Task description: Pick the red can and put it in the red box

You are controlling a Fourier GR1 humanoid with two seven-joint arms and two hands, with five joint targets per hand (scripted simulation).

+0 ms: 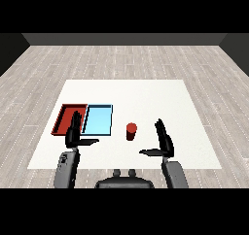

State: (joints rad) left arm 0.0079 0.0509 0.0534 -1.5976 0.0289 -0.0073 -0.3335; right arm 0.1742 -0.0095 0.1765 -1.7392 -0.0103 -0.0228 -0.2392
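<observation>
The red can (pixel 131 131) stands upright on the white table (pixel 146 98), a little right of the trays. The red tray (pixel 66 116) lies at the left, its near right corner hidden behind my left hand. My left hand (pixel 74 132) is raised over that corner, fingers straight and thumb out, open. My right hand (pixel 163 141) hovers to the right of the can, apart from it, fingers straight, thumb pointing toward the can, open and holding nothing.
A light blue tray (pixel 98 119) lies directly right of the red tray, touching it, between the red tray and the can. The table's front edge runs beneath my forearms. Grey wood floor surrounds the table.
</observation>
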